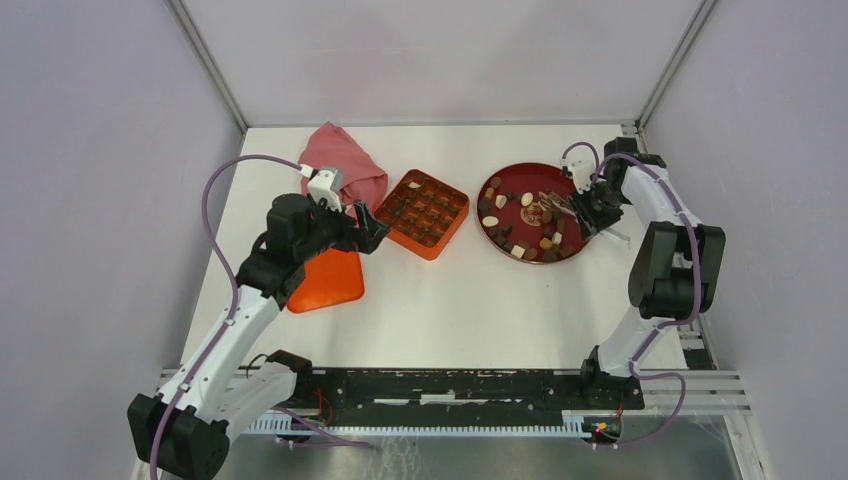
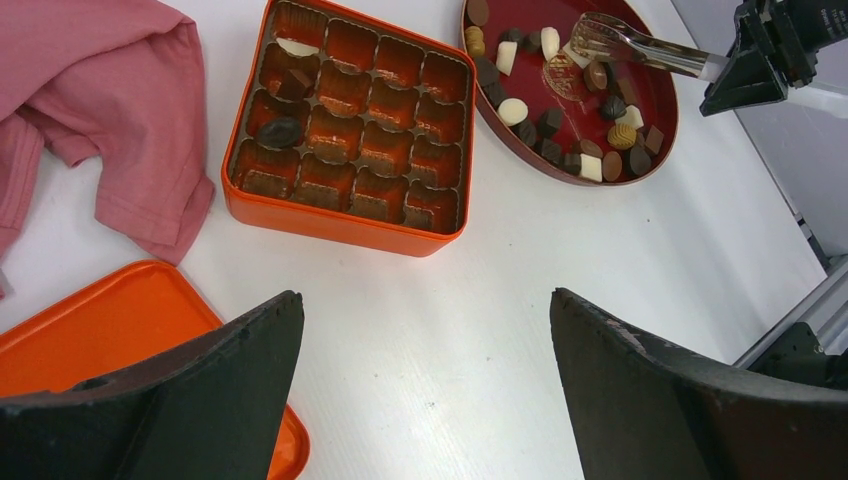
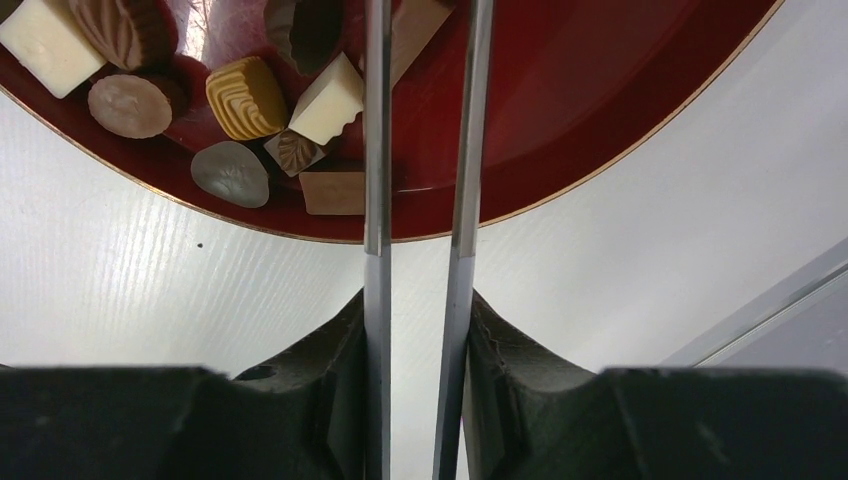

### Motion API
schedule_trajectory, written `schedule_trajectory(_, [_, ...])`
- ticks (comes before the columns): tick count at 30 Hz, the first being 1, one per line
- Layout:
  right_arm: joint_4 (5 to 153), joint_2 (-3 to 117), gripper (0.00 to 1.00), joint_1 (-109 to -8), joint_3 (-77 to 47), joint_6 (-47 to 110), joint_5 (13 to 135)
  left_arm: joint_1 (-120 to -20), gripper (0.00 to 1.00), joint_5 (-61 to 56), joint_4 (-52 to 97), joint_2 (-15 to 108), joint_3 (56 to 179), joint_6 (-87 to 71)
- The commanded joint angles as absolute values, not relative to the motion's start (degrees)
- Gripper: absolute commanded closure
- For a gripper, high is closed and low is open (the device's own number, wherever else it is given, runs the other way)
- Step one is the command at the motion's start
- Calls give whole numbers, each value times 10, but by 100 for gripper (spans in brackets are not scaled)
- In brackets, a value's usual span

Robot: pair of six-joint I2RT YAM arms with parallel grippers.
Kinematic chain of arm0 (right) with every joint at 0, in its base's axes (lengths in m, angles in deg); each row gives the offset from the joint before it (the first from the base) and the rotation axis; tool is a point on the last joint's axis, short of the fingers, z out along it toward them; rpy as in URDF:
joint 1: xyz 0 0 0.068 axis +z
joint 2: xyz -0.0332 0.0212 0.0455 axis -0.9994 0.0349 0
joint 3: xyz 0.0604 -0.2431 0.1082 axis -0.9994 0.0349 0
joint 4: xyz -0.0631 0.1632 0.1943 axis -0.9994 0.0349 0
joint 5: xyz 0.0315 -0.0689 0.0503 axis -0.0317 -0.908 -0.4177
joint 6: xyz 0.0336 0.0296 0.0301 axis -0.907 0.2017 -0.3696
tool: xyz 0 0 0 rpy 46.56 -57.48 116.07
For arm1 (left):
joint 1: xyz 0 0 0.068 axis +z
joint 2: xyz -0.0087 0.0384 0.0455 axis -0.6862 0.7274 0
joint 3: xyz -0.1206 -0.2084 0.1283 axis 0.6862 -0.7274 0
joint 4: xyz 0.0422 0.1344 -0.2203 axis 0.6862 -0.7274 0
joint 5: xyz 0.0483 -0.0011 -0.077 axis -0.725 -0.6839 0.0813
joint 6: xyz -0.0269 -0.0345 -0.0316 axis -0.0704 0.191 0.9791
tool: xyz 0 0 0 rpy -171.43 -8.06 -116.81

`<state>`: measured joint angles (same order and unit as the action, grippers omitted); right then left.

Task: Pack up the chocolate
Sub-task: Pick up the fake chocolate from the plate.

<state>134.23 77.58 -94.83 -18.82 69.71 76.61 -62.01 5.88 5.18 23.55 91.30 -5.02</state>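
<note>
Top external view: the chocolate [image 1: 526, 199] lies almost wholly on the dark red plate [image 2: 655, 95] at the right of the table [image 1: 480, 310], scattered as dark, light brown and cream pieces. The orange box [image 2: 330, 222] stands just left of the plate, open, with its orange lid [image 2: 110, 320] set apart nearer the arms and a pink cloth [image 2: 100, 100] behind it.

In the left wrist view three cells down one side of the box's sixteen hold a piece: one cream and two dark. The others look empty. By that count packing has only begun, and most of the pieces are yet to be carried over.

The right gripper [image 3: 418, 300] is clenched on a pair of metal tongs [image 3: 377, 150], its fingers pressing the two blades close together. The tongs reach over the plate, with their tips among the pieces near its middle. Whether they have a piece pinched I cannot tell. The left gripper [image 2: 425, 300] hangs above bare table just before the box, spread wide and holding nothing.
</note>
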Motion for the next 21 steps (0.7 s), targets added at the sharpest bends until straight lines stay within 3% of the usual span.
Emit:
schedule_trajectory(1, [1329, 775, 66, -941, -192, 687, 762, -616, 3, 65, 72, 223, 911, -65])
schedule_trajectory(5, [1332, 776, 76, -937, -198, 687, 760, -616, 3, 66, 72, 223, 912, -65])
schedule_trajectory(8, [1332, 769, 99, -936, -203, 689, 763, -615, 3, 66, 73, 223, 911, -65])
schedule_trajectory(21, [1204, 643, 100, -937, -115, 656, 872, -606, 2, 54, 100, 182, 895, -62])
